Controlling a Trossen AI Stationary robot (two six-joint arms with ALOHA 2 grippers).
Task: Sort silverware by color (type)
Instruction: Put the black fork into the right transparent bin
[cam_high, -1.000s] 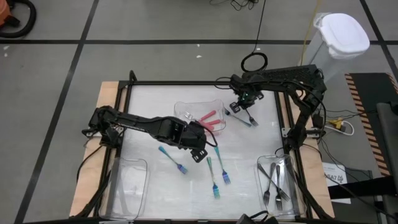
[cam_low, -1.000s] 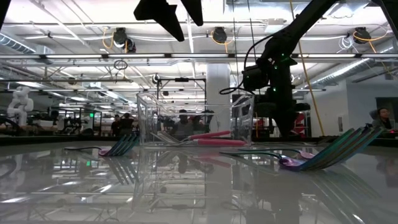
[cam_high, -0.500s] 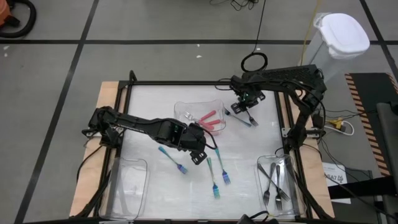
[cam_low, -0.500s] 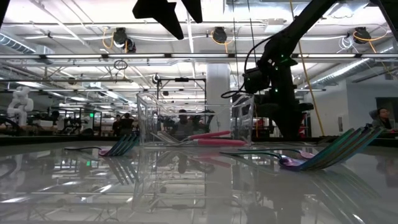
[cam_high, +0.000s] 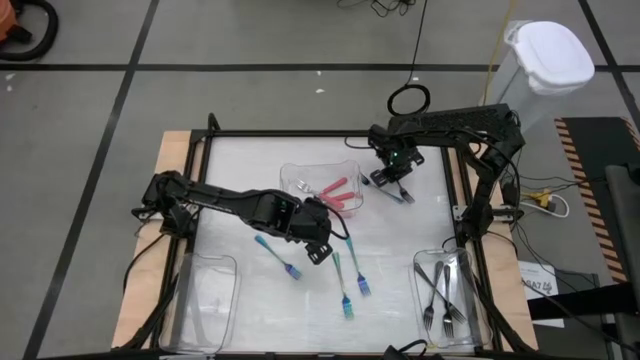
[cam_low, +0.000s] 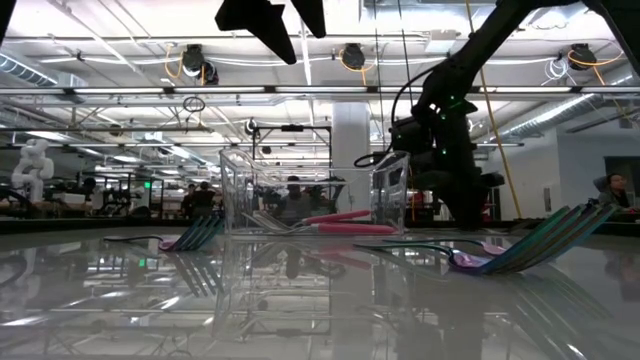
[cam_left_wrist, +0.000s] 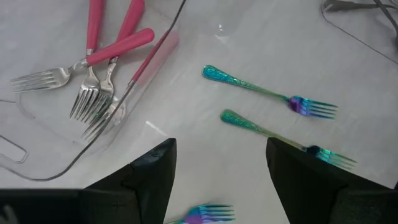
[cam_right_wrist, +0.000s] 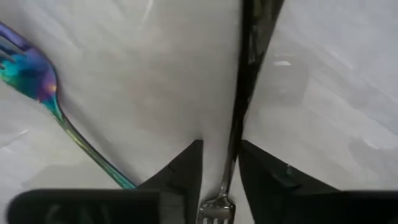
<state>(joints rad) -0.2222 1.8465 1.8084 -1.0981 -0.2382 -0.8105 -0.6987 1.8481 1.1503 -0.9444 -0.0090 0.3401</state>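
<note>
Hovering low over the far right part of the table (cam_high: 250, 160), the right gripper (cam_high: 396, 176) has its fingers narrowed around a dark grey fork (cam_right_wrist: 239, 112). In the right wrist view the slim handle runs straight out from between the 2 fingertips and the tines sit right at them, so the fork's long axis lines up with the gripper's reach, not across it. The fingers look close to the metal on both sides, though I cannot tell whether they truly pinch it yet. A teal fork (cam_right_wrist: 43, 106) lies just beside it on the bare surface.

The left gripper (cam_left_wrist: 217, 180) hangs wide open near the table's middle, holding nothing. 2 teal forks (cam_left_wrist: 273, 99) lie ahead of it, roughly parallel, and the tines of a 3rd peek out between its fingers. The pink-handled forks (cam_left_wrist: 99, 56) already rest in the clear tray (cam_high: 300, 172) at the centre.

The grey pieces (cam_high: 445, 290) gather in the near right tray (cam_high: 420, 270), which lies well apart from the right gripper, toward the table's near edge. By my reckoning the right arm is far better placed for that carry.
</note>
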